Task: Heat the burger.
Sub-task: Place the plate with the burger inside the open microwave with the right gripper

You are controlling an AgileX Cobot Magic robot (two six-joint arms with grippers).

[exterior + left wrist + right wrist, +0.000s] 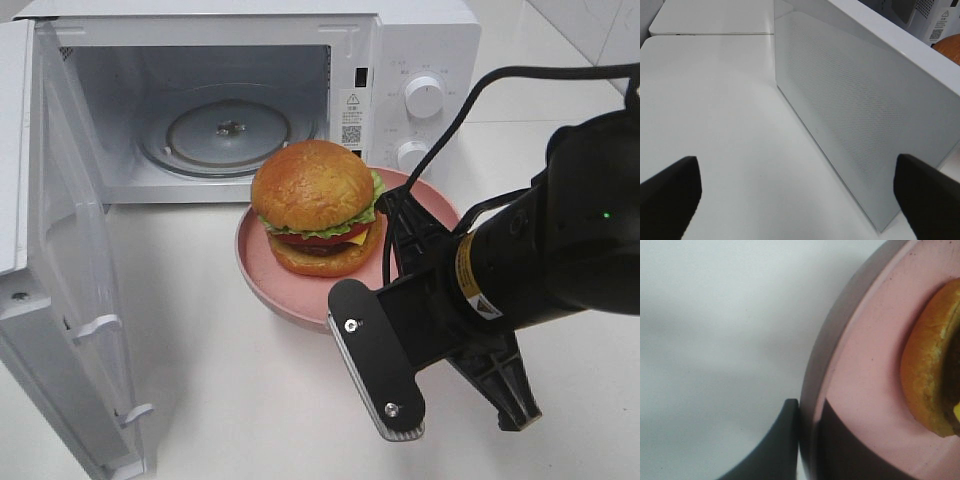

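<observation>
White table [240, 400], open white microwave oven [420, 50] behind; glossy golden-bun hamburger [315, 205] with lettuce, tomato and cheese sits on round pink plate [285, 300] just before oven mouth; right gripper [807, 440] fingers clenched on plate rim; left gripper [800, 200] fingers released, wide apart

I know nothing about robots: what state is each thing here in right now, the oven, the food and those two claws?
microwave door: wide open
microwave: empty, only its glass tray inside
plate: outside the microwave, rim clamped
burger: whole, sitting on the plate
right gripper: shut on the plate rim
left gripper: open, holding nothing
</observation>
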